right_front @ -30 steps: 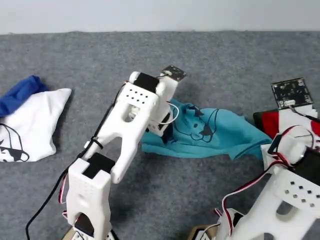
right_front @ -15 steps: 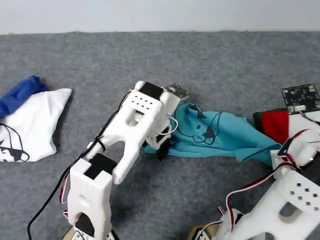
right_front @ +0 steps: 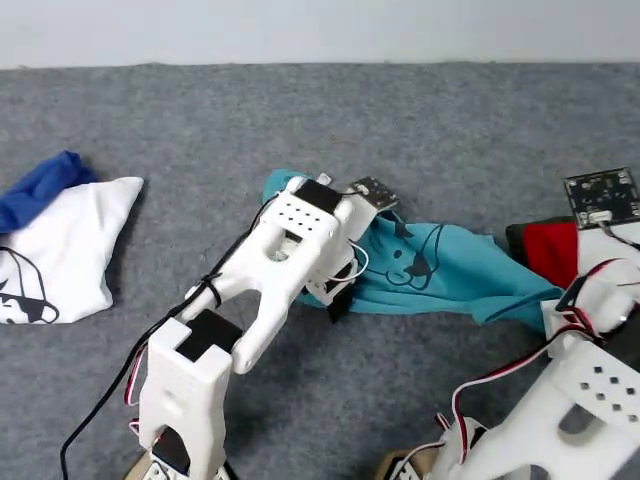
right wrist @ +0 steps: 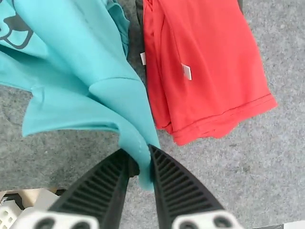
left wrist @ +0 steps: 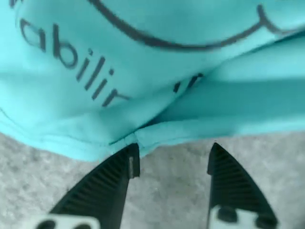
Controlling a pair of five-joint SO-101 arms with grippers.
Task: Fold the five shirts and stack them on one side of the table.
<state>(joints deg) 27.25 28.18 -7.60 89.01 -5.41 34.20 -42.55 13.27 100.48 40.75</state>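
A teal cotton shirt (right_front: 440, 270) with a dark cartoon face and lettering lay loosely spread on the grey felt-covered counter (right_front: 450, 130), its long axis running left to right between the two white arms. The right tool (right wrist: 139, 157) was closed down tight on a pinched fold at the shirt's right, near end, with the cloth rising in a ridge out of its ribbed fingers. The left tool (left wrist: 174, 155) sat low at the shirt's near hem toward the left end. Its fingers were spread wide with nothing between them but bare counter, and one fingertip was just touching the hem. From that tool the shirt lay on the far side, so it seemed the open fingers would need to push forward over the hem before they could take hold. The left arm was clearly the nearer one to that free end, where a small bit of teal showed past the arm on its left. A folded red shirt (right wrist: 200, 71) rested just beside the teal one at the right side of the counter. Well apart at the far left lay a white printed shirt (right_front: 60, 250), with a blue shirt (right_front: 40, 185) bunched against its far edge. By the look of things, the teal shirt was not yet folded.
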